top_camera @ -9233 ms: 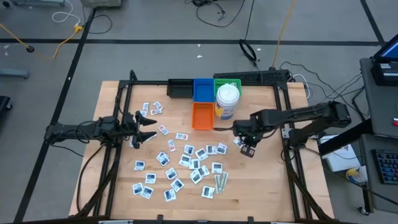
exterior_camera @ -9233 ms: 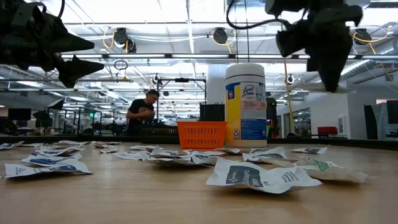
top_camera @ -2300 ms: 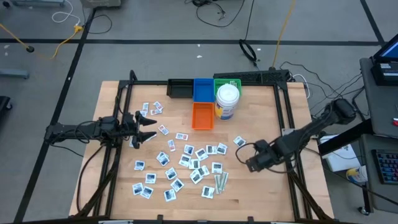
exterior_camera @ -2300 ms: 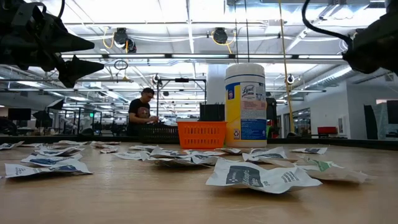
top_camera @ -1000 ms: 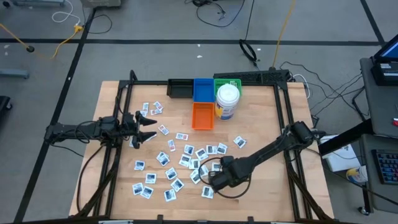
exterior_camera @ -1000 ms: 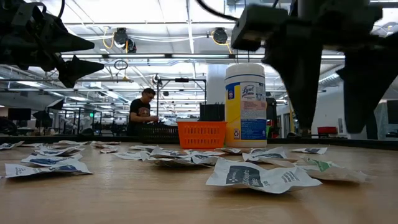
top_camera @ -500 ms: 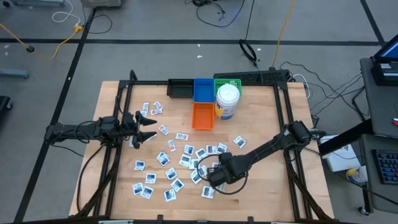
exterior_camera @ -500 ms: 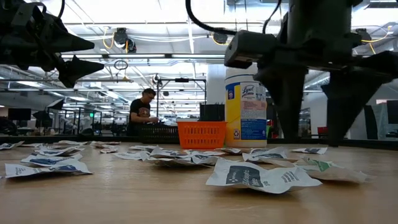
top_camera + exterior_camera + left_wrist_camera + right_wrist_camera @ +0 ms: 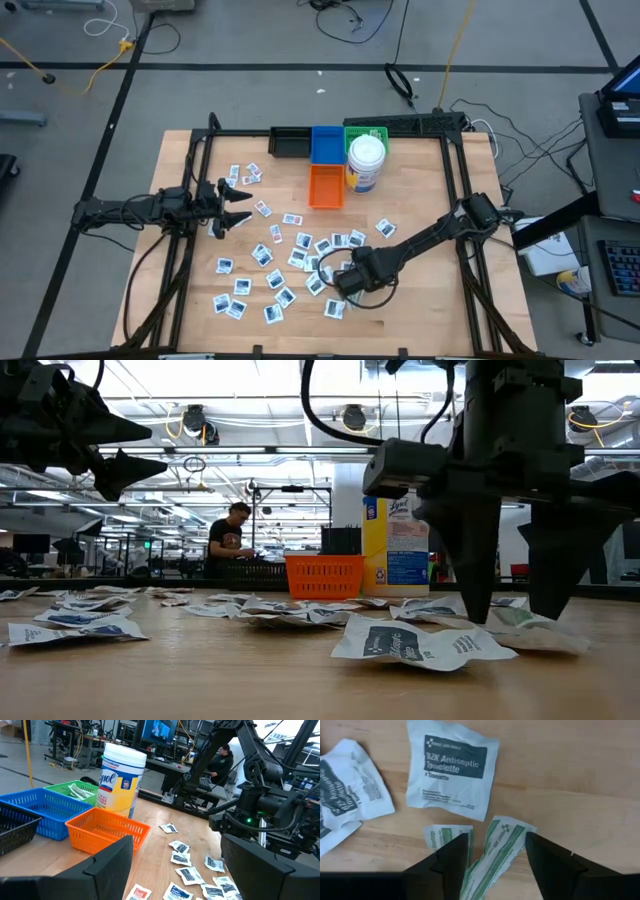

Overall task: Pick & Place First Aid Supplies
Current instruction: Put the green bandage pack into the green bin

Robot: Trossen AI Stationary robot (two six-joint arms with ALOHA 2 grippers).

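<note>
Right gripper [image 9: 495,855] jaws half open astride green-print wrapped strip [image 9: 501,845], nothing gripped | left gripper [image 9: 236,203] open, empty, table's left

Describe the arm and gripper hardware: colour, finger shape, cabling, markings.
Both arms are matte black, built of slim jointed links. The left gripper has two pointed, wedge-like fingers. The right gripper has broad tapering dark fingers under a boxy black wrist block; a black cable loops above it. A small green light shows on the right arm in the left wrist view.
</note>
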